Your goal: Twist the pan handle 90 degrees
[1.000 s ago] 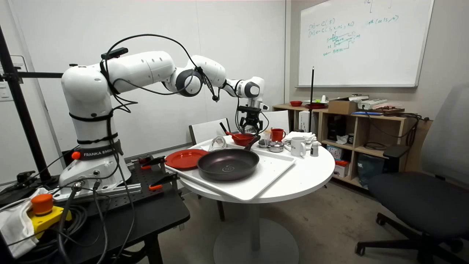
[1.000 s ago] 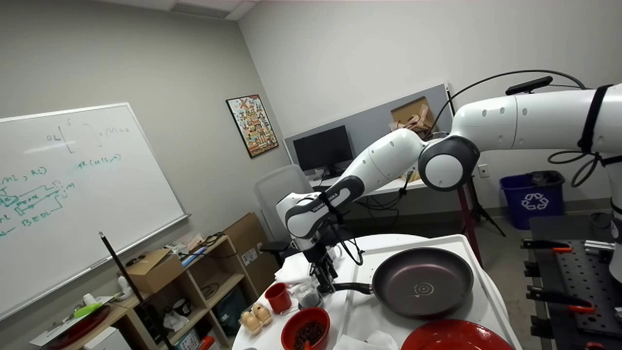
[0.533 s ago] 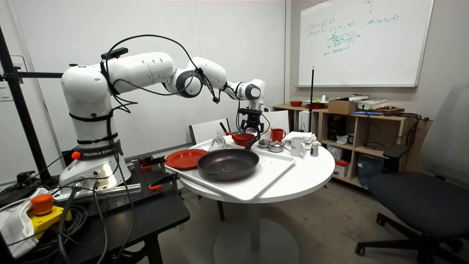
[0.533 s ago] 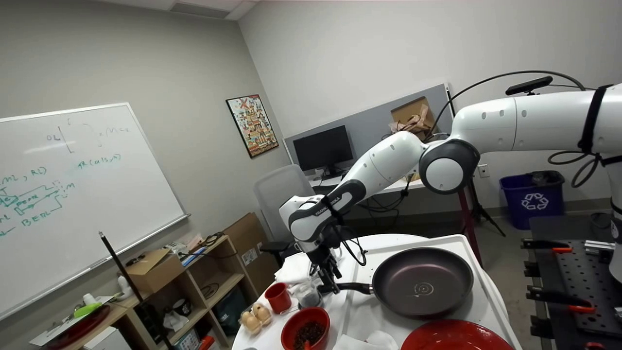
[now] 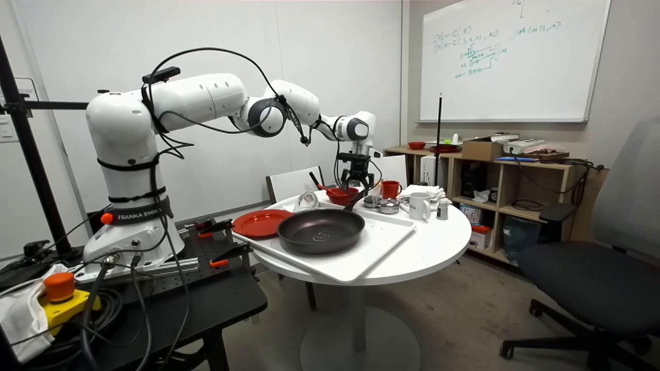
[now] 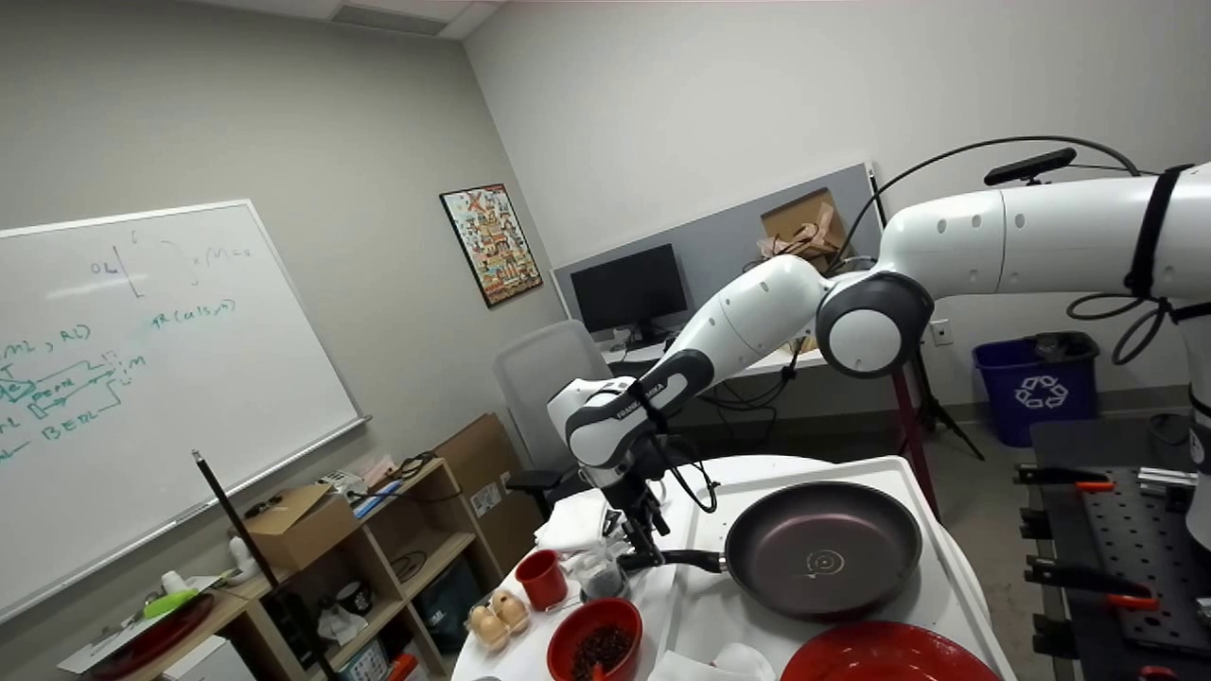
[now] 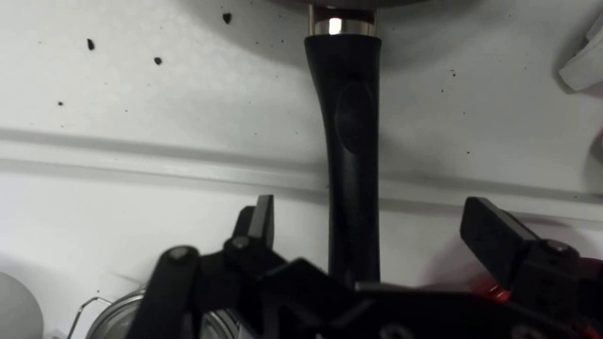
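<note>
- In my wrist view, the gripper (image 7: 369,209) stands wide, the pan handle (image 7: 354,136) showing between its jaws, a gap either side.
- In an exterior view, I see the pan (image 5: 320,232) on the white tray (image 5: 382,239), near the red plate (image 5: 258,224).
- In an exterior view, the pan handle reaches past the tray's edge, near a clear container (image 6: 599,575).

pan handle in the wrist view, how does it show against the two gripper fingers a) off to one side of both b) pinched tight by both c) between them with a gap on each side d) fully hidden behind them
c, since the pan handle runs between the open fingers, and white tabletop shows between it and each of them.
</note>
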{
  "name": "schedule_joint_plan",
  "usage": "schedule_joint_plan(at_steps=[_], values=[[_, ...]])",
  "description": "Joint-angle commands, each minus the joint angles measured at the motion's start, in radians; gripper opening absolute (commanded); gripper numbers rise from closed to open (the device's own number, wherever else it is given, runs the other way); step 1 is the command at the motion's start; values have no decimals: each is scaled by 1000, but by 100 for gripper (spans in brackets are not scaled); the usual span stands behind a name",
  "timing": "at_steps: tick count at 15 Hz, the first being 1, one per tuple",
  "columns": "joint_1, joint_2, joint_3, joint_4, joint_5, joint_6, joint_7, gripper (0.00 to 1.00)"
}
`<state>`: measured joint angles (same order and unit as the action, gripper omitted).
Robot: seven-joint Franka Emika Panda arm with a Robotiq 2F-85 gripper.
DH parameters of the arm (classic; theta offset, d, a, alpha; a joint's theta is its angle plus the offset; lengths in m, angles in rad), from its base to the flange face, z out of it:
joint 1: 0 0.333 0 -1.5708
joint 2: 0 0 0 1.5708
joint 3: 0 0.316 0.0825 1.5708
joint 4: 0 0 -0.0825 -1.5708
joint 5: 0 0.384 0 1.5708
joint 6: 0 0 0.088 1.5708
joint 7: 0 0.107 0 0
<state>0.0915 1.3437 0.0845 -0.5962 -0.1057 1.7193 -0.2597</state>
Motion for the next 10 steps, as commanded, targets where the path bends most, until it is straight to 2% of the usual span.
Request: schedule_joint_plan(at_steps=[1,2,4,5,10], values=[[5,15,-11,22,-4,-17,21,95],[5,16,-12,22,-4,-18,20,74],[5,18,-14,22,-4,-19,19,69],[4,18,-14,22,-4,-19,18,63],[2,18,-12,20,-2,-19,11,23]])
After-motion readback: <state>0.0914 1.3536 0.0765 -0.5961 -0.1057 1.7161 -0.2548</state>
